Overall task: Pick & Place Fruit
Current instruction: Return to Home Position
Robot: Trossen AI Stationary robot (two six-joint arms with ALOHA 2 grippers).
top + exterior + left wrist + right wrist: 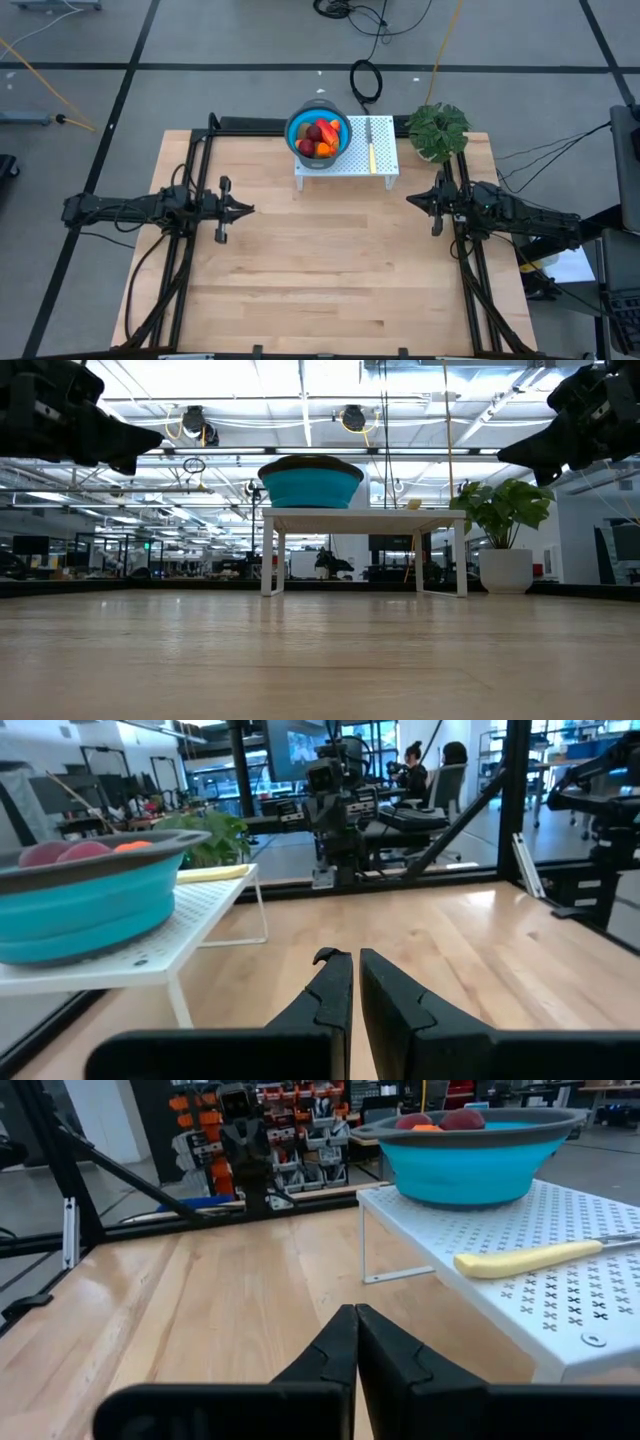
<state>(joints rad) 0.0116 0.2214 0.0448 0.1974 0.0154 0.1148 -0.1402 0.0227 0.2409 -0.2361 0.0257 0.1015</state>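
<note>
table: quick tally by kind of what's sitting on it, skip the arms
white shelf: 1
blue strainer bowl: 1, on the shelf
yellow-handled knife: 1, on the shelf beside the bowl
potted plant: 1
fruit: piled in the bowl, too small to count
total: 4, fruit aside

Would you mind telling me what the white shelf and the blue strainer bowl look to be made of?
The white shelf: likely painted sheet metal, matte, punched with cross-shaped holes. The blue strainer bowl: probably soft plastic or silicone, smooth, with a separate grey rim.
</note>
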